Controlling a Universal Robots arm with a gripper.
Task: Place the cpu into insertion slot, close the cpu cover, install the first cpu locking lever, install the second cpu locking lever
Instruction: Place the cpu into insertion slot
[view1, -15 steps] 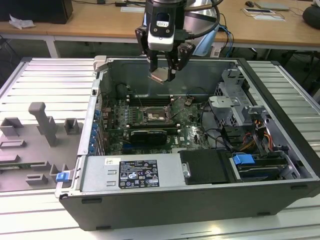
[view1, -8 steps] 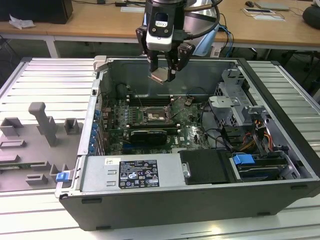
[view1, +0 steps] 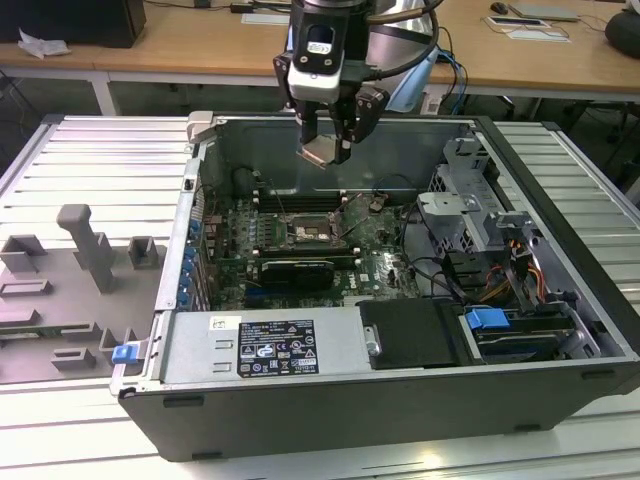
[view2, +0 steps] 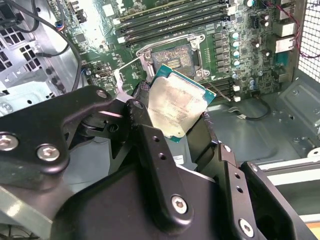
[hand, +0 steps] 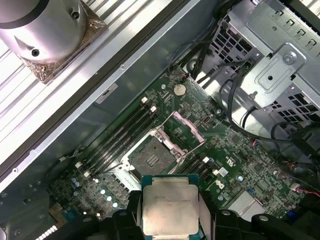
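Above one insertion slot (view1: 312, 232) hangs one cpu (view1: 321, 150).

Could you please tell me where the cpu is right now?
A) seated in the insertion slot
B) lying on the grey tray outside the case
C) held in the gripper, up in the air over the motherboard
C: the cpu is clamped in the gripper, raised clear of the insertion slot, which lies empty.

Clear above insertion slot (hand: 150, 159); cpu cover (hand: 190, 128) raised beside
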